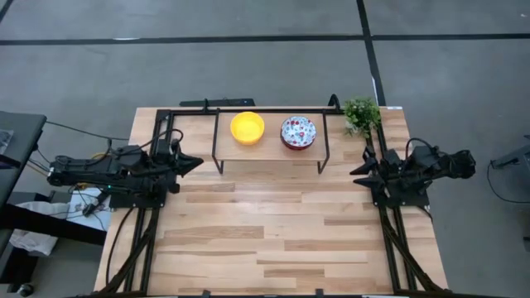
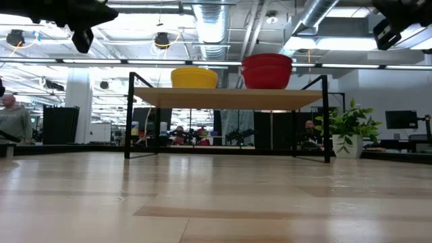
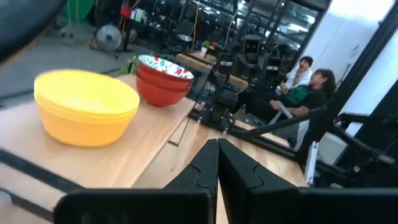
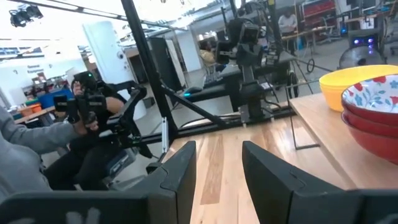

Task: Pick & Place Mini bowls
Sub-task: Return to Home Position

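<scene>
On a raised wooden shelf point(image 1: 269, 151) at the table's far side stand two stacks of mini bowls. The yellow stack point(image 1: 247, 127) point(image 2: 194, 77) point(image 3: 87, 107) is on the left, the red floral stack point(image 1: 298, 132) point(image 2: 267, 71) point(image 3: 163, 78) point(image 4: 372, 109) on the right. My left gripper point(image 1: 195, 163) point(image 3: 217, 163) is shut and holds nothing, at the table's left edge. My right gripper point(image 1: 358, 175) point(image 4: 217, 163) is open with nothing between its fingers, at the right edge. Both point level toward the table's middle.
A small green plant point(image 1: 361, 114) point(image 2: 348, 127) stands at the far right corner beside the shelf's black frame point(image 2: 128, 115). Bare wooden tabletop point(image 1: 273, 232) lies between the arms and toward the near edge. People sit in the room beyond the table.
</scene>
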Action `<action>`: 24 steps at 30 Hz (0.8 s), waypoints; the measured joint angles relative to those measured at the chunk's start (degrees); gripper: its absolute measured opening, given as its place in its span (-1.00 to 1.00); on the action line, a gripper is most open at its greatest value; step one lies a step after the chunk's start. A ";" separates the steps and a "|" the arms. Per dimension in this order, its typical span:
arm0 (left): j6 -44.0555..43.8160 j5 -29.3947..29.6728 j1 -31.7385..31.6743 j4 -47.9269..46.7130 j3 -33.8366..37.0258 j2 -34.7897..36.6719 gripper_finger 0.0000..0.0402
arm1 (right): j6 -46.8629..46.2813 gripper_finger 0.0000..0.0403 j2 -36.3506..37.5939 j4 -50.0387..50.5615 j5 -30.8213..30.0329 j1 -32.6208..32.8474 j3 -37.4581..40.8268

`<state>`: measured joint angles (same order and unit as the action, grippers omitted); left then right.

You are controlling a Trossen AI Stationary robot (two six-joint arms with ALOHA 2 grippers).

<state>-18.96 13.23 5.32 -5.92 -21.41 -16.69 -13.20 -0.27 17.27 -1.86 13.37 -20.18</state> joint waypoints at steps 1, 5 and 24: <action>1.44 -0.01 0.01 0.24 0.00 0.00 -0.97 | 0.01 -0.40 0.02 0.08 -0.01 0.00 0.00; 6.16 -0.11 0.00 2.21 0.00 1.38 -0.97 | 0.20 -0.40 0.04 0.27 0.24 0.00 0.00; 8.15 -9.43 0.00 4.10 8.36 15.39 -0.97 | 3.11 -0.40 0.04 -6.84 3.42 0.00 3.80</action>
<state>-10.80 3.81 5.32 -1.82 -13.05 -1.29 -10.09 -0.23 10.43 1.56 13.37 -16.38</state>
